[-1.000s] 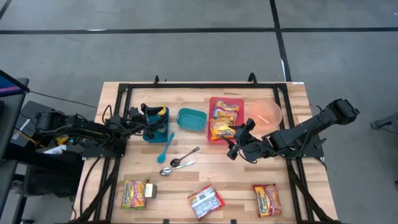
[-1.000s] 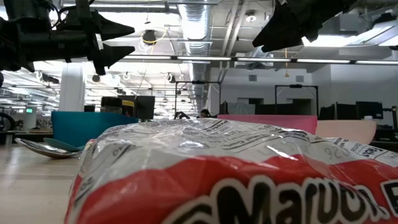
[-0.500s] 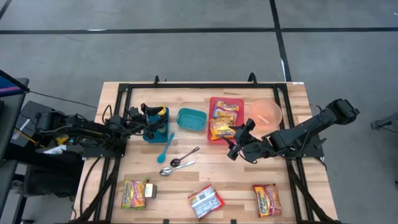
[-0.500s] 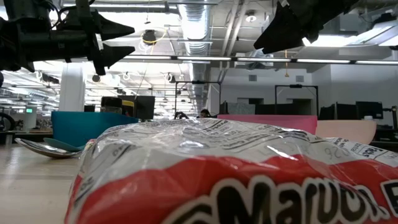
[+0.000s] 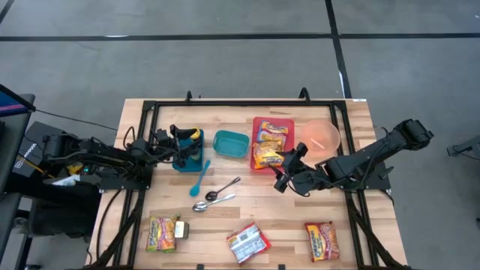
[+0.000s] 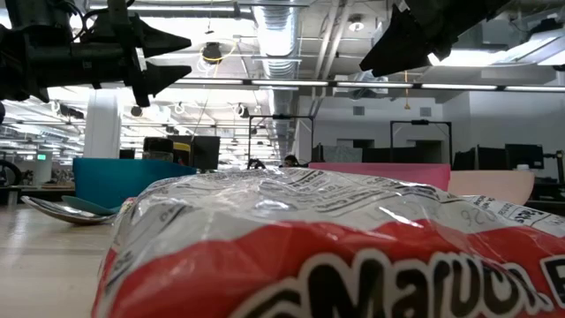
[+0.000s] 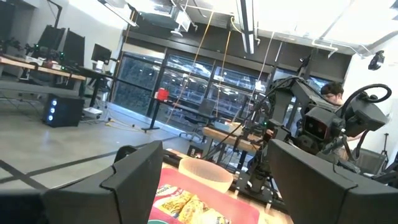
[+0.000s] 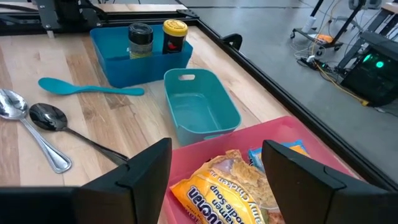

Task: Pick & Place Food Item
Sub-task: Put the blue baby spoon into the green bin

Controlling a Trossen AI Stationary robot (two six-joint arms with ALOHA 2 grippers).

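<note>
Right end effector (image 5: 288,166) hovers w/ fingers apart, empty, just beside the near edge of the red tray (image 5: 261,163) on the desk (image 5: 352,120). Tray holds two yellow soup packets; the nearer packet (image 5: 267,157) sits right by the fingers, the other (image 5: 273,134) behind it. Left end effector (image 5: 175,142) also apart, empty, above the blue condiment box (image 5: 187,161) w/ two jars. Teal bin (image 5: 231,144) stands btwn box and tray. Teal spoon (image 5: 200,176) and two metal spoons (image 5: 216,196) lie mid-desk. Pink bowl (image 5: 321,136) right of tray. Three more noodle packets along the front edge: left (image 5: 163,232), centre (image 5: 248,243), right (image 5: 322,241).
</note>
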